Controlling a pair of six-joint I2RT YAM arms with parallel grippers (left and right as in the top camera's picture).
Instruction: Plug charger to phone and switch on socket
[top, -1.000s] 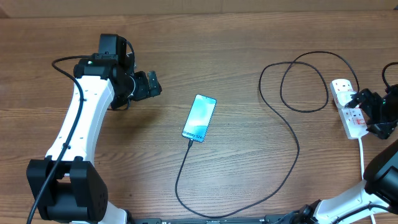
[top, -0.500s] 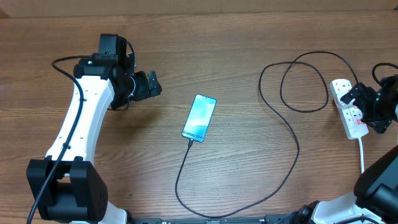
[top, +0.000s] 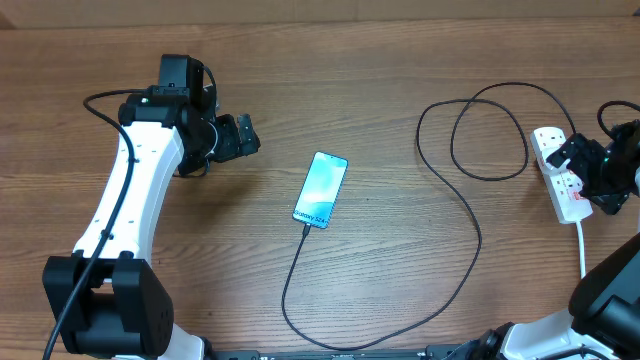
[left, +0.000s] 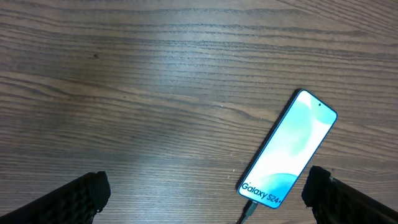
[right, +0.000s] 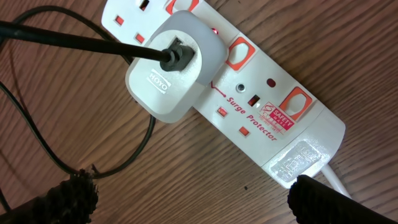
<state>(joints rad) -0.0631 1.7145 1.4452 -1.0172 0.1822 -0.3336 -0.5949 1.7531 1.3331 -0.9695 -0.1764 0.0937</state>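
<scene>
The phone lies face up mid-table, its screen glowing blue-white. The charger, a thin black cable, has its connector tip in the phone's lower end. From there it loops round the front and right to a white plug in the socket. The socket is a white strip with red switches. My left gripper hangs open, left of the phone. My right gripper hovers open just over the socket, holding nothing.
The socket's thick white cord runs toward the front right edge. The black cable makes a double loop left of the socket. My left arm stretches along the table's left side.
My right gripper has shifted a little left and back, over the socket, then held still. The left arm, phone and cable have not moved.
</scene>
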